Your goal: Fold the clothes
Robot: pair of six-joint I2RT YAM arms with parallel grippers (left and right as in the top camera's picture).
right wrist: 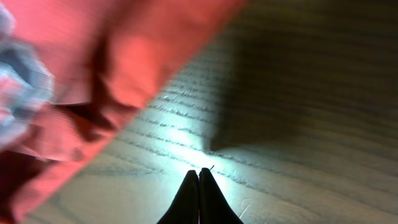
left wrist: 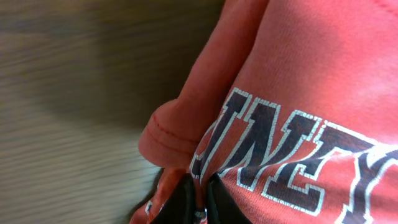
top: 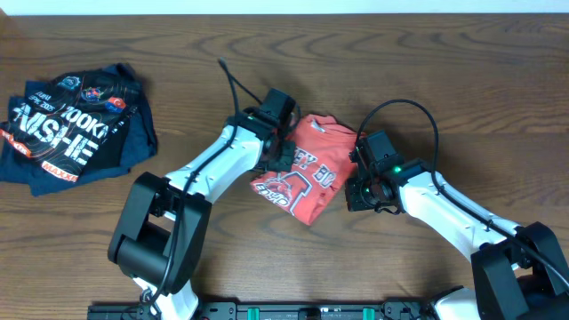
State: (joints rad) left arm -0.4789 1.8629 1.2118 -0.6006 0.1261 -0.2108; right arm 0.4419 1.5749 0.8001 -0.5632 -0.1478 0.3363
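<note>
The crumpled coral T-shirt [top: 307, 173] lies print-up mid-surface [top: 444, 71], its left edge clamped in the left gripper [top: 283, 153], while the right gripper [right wrist: 199, 180], fingers together and empty, sits over bare wood just beyond its right edge.

On my overhead feed the T-shirt [top: 311, 182] reads coral-red, with a printed graphic in white and dark tones. My left wrist feed shows the print as near-black block letters outlined in white on the red cloth. The other garment [top: 76, 129] is dark navy to black, lettered in white with orange touches. The worktop [top: 462, 62] is brown wood with fine darker grain. The left arm [top: 209, 169] and right arm [top: 444, 209] are white with black joints. The left end effector [left wrist: 199, 205] and right end effector [right wrist: 199, 196] are black. A small green light [top: 394, 169] glows on the right arm.
</note>
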